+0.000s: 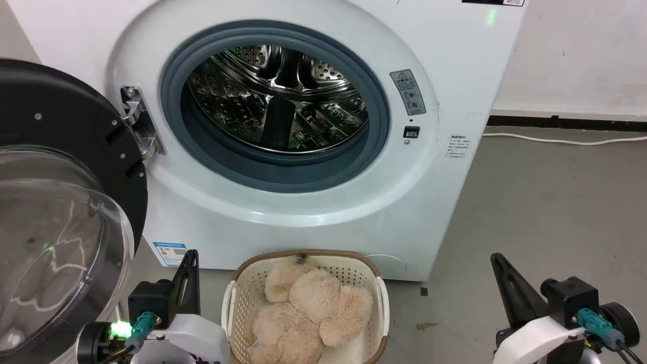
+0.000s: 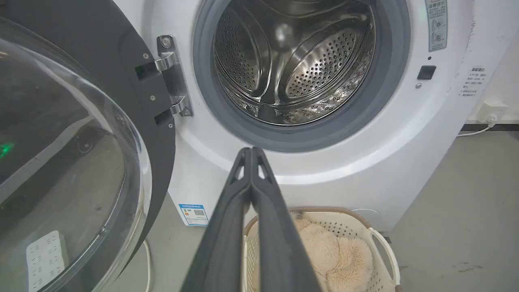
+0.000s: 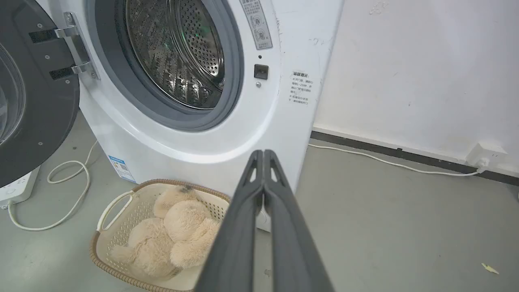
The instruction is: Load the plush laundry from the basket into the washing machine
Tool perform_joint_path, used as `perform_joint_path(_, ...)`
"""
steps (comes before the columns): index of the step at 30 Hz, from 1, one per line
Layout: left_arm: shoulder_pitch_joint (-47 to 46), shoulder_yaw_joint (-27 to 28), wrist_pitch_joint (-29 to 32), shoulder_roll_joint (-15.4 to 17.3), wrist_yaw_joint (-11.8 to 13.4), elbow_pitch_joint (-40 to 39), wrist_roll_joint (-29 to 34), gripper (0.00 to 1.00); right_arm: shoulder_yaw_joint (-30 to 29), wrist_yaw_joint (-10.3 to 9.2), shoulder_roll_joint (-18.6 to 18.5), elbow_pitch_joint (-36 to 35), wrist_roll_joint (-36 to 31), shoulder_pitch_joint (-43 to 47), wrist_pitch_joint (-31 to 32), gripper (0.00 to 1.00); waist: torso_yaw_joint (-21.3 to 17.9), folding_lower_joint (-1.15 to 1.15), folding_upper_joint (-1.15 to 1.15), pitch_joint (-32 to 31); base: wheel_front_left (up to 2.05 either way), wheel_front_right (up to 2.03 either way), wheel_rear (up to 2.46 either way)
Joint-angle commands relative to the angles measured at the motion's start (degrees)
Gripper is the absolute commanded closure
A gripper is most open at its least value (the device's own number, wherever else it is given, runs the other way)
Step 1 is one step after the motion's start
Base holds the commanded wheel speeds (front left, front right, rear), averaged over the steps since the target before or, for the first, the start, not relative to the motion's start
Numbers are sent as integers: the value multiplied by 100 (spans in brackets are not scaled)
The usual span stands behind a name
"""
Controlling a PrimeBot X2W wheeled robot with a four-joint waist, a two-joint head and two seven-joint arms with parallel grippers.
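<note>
laundry area | washing machine [image 1: 303, 151] | bare concrete floor [image 1: 546, 212]

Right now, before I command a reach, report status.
Left gripper, right gripper shut, empty. Plush laundry lying in basket. Washing machine door open; nothing blocking.

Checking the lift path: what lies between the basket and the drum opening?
Bare white front of the washing machine, below its grey door ring; head view shows it.
</note>
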Motion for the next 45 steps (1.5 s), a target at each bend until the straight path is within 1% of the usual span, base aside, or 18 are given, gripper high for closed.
perform_joint_path(1, 2, 2, 2, 1, -25, -25, 9, 100, -2, 3, -4, -25, -42, -68, 2, 100, 0, 0, 0, 0, 0, 0, 0)
perform_joint_path(45, 2, 2, 2, 1, -25, -25, 9, 100, -2, 3, -4, -25, -42, -68, 2, 100, 0, 0, 0, 0, 0, 0, 0)
